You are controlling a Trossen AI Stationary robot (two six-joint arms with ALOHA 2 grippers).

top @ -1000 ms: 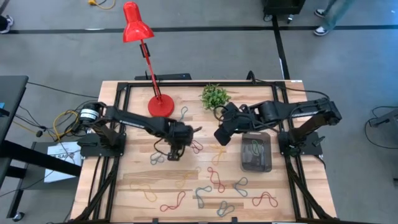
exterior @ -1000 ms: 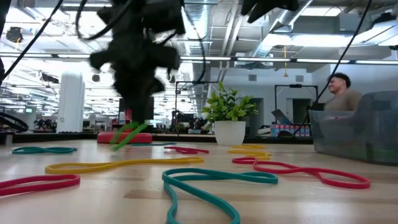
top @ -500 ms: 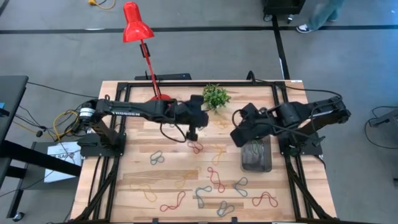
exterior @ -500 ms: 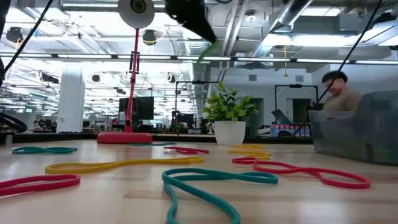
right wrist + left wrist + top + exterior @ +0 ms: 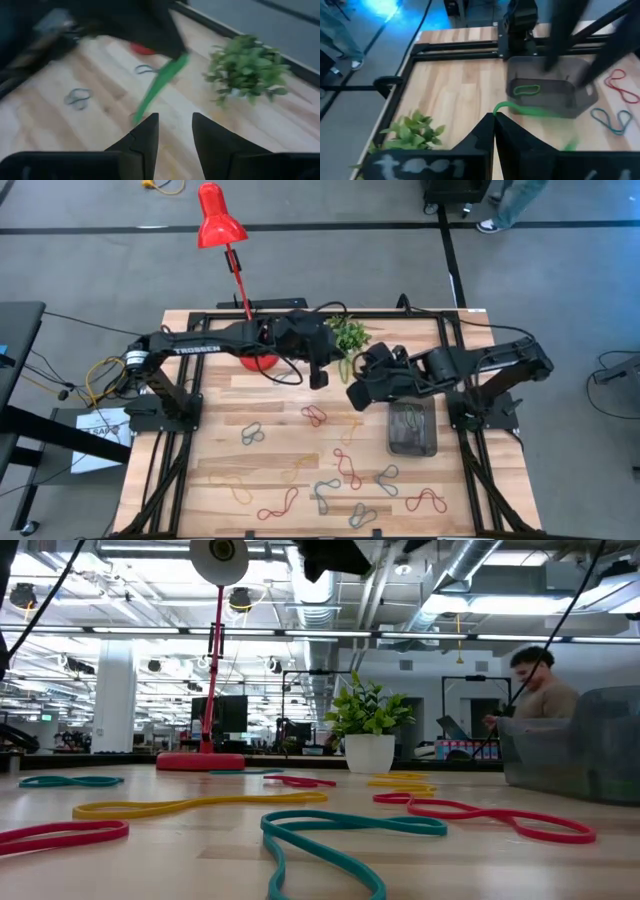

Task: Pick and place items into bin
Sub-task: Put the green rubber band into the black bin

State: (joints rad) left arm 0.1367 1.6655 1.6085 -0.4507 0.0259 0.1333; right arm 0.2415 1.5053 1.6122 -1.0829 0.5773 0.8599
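Observation:
My left gripper (image 5: 318, 376) is raised over the table's far middle, beside the small plant (image 5: 346, 335), and is shut on a green band (image 5: 160, 85). My right gripper (image 5: 355, 392) hovers just to its right, open (image 5: 175, 127), with the green band ahead of its fingers. The dark see-through bin (image 5: 412, 428) stands on the table at the right and has a green band (image 5: 526, 90) lying inside. Several red, yellow, green and grey-blue bands lie flat on the wood, such as a red one (image 5: 315, 416) and a grey one (image 5: 250, 434). My left gripper pinches the green band by one end (image 5: 498, 107) between its two shut fingertips. The band is lifted clear of the table. It hangs slanting below the fingers in the right wrist view, slack.
The red lamp's base (image 5: 258, 355) and stem stand at the far left of the table, close to my left arm. The potted plant (image 5: 368, 730) stands at the far middle. Black frame rails border the table. A person (image 5: 540, 690) sits in the room behind.
My left gripper rose from the table's middle and moved toward the far edge and the plant, carrying the green band up off the wood. My right gripper swung right over the bin, then came back left toward the left gripper.

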